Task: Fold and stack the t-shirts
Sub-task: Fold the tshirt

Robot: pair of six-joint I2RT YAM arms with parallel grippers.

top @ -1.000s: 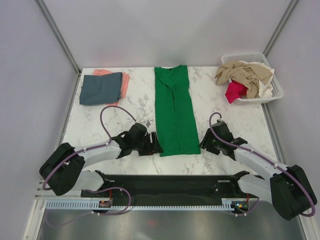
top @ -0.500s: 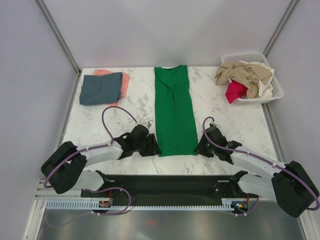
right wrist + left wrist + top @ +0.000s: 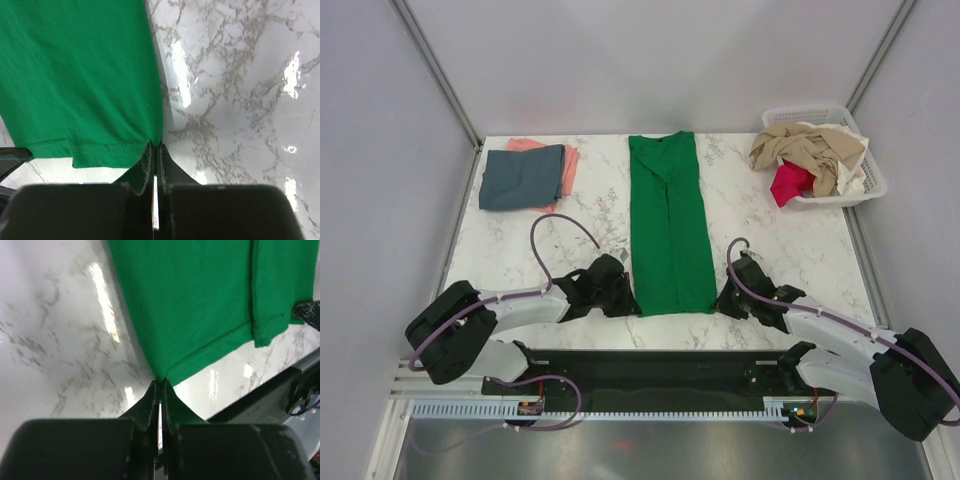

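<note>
Your left tool (image 3: 161, 382) and right tool (image 3: 155, 146) each pinch a hem corner of the bright green cloth t-shirt (image 3: 669, 225) lying ahead on the white marble worktop (image 3: 782, 228).

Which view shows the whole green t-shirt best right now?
Top external: the green t-shirt lies full length as a narrow strip, collar far, hem near. Left wrist shows only the hem end, its left corner in the left gripper; right wrist only the right corner in the right gripper.

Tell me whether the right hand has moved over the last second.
Yes. The right hand moved away from the white basket, toward the green t-shirt's near corner.
</note>
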